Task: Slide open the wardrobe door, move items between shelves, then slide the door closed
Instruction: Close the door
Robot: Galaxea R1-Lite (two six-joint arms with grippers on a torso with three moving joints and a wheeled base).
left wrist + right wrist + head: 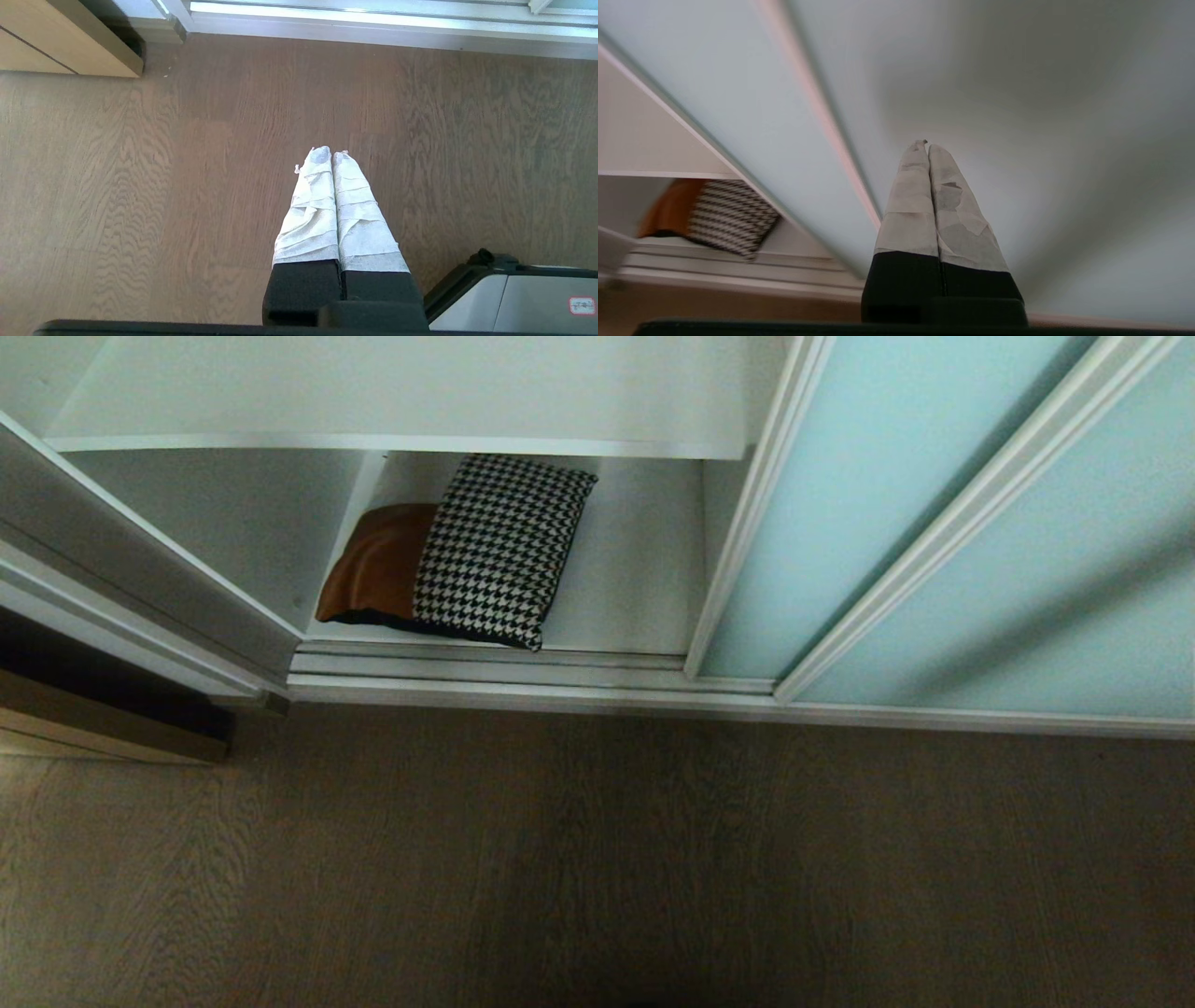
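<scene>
**Operator:** Where are my grippers, and how do the jaws stand?

**Observer:** Your left gripper (331,154) hangs over the wooden floor (187,186), pointing down at bare boards, jaws pressed together on nothing. Beyond its tips lies the wardrobe's bottom track (373,23); off to one side of them is the corner of a light wooden door (56,51), and close by the wrist a part of your own base (514,294) shows. Your right gripper (928,145) points at the frosted glass, jaws likewise pressed together and empty. Neither arm shows in the head view.

**Operator:** And the sliding wardrobe door?

**Observer:** The sliding wardrobe door (868,495) stands slid aside, so the left part of the wardrobe is open. In the right wrist view its pale aqua glass (752,116) lies beside the jaws, past a slim frame strip; the tips themselves point at the second glass panel (1041,140). Whether they touch that glass, you cannot tell from here.

**Operator:** Where is the cushion?

**Operator's note aside, Observer:** The cushion (476,555) lies on the lower shelf (635,579), well apart from both sets of jaws, tan part toward the wardrobe's left wall, houndstooth part toward the middle, one corner near the front edge. In the right wrist view it (724,217) sits far off to the side of the jaws, past the door's edge. The upper shelf (420,392) above it carries nothing you can see.
</scene>
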